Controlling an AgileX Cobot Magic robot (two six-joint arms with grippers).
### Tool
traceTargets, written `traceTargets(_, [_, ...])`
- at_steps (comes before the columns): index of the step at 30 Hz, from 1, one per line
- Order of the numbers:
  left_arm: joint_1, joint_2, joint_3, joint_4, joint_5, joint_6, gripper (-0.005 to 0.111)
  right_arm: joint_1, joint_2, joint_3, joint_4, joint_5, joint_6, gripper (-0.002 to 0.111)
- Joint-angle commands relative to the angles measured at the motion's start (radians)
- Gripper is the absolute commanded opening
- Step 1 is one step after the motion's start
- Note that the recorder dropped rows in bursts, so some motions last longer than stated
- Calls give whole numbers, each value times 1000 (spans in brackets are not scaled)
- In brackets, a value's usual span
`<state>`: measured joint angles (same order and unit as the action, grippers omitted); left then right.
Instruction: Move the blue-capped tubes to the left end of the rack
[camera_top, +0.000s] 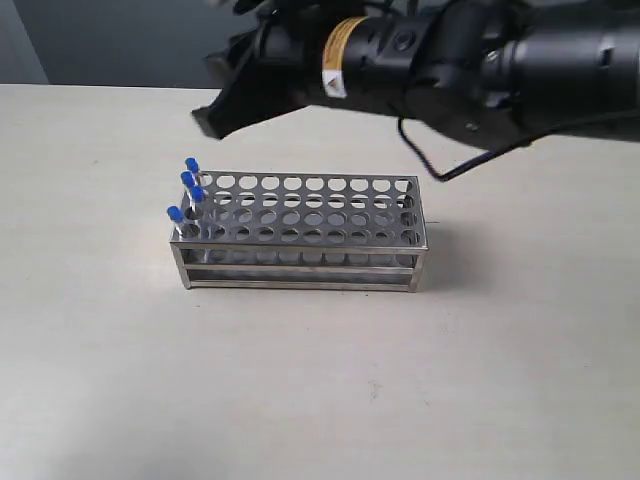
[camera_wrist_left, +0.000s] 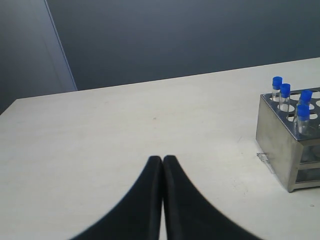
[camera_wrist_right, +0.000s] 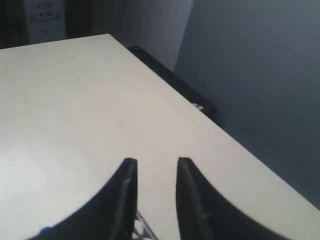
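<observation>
- Pale, matt table (camera_top: 100, 350) fills the scene, with a dark grey wall behind it.
- The rack (camera_top: 300, 232) stands on the table, lower than the right gripper (camera_wrist_right: 156, 162) and just in front of its tips in the exterior view.
- The right arm (camera_top: 450, 50) reaches across from the right side, above the far edge of the rack.
- The right gripper is released: its two black fingers (camera_wrist_right: 125, 190) stand apart and nothing is between them.
- The four blue-capped tubes (camera_top: 192, 190) stand upright in the holes at the left end of the rack, the end nearest to the right gripper's tips.
- The left gripper (camera_wrist_left: 162, 159) is clenched, finger against finger, and it grasps nothing.
- From the left gripper, the rack is ahead and off to one side, well apart, with its tube end turned toward it.
</observation>
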<state>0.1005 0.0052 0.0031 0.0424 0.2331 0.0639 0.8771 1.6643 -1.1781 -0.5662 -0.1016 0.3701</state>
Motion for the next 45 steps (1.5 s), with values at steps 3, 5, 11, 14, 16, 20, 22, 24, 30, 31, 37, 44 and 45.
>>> traceTargets(3, [-4, -5, -3, 2, -1, 0, 1, -145, -210, 99, -7, 81, -3, 0])
traceTargets(5, [-4, -5, -3, 2, -1, 0, 1, -202, -287, 155, -1, 91, -3, 0])
traceTargets(11, [-4, -5, -3, 2, -1, 0, 1, -392, -570, 374, 49, 127, 0, 0])
traceTargets(14, [-4, -5, -3, 2, -1, 0, 1, -439, -712, 501, 85, 144, 0, 0])
traceTargets(16, [-4, -5, -3, 2, -1, 0, 1, -449, -812, 575, 108, 172, 0, 0])
traceTargets(20, [-4, -5, -3, 2, -1, 0, 1, -447, -956, 678, 108, 207, 0, 0])
traceTargets(22, [-4, -5, -3, 2, -1, 0, 1, -447, -1014, 711, 108, 208, 0, 0])
traceTargets(24, [-4, -5, -3, 2, -1, 0, 1, -447, -1057, 726, 108, 208, 0, 0])
traceTargets(30, [-4, -5, -3, 2, -1, 0, 1, -447, -1117, 729, 108, 203, 0, 0])
traceTargets(31, [-4, -5, -3, 2, -1, 0, 1, -447, -1122, 729, 105, 202, 0, 0])
traceTargets(37, [-4, -5, -3, 2, -1, 0, 1, -479, -1177, 738, 107, 203, 0, 0])
traceTargets(44, [-4, -5, -3, 2, -1, 0, 1, -690, -1320, 739, 107, 201, 0, 0])
traceTargets(45, [-4, -5, -3, 2, -1, 0, 1, -713, -1330, 739, 107, 201, 0, 0])
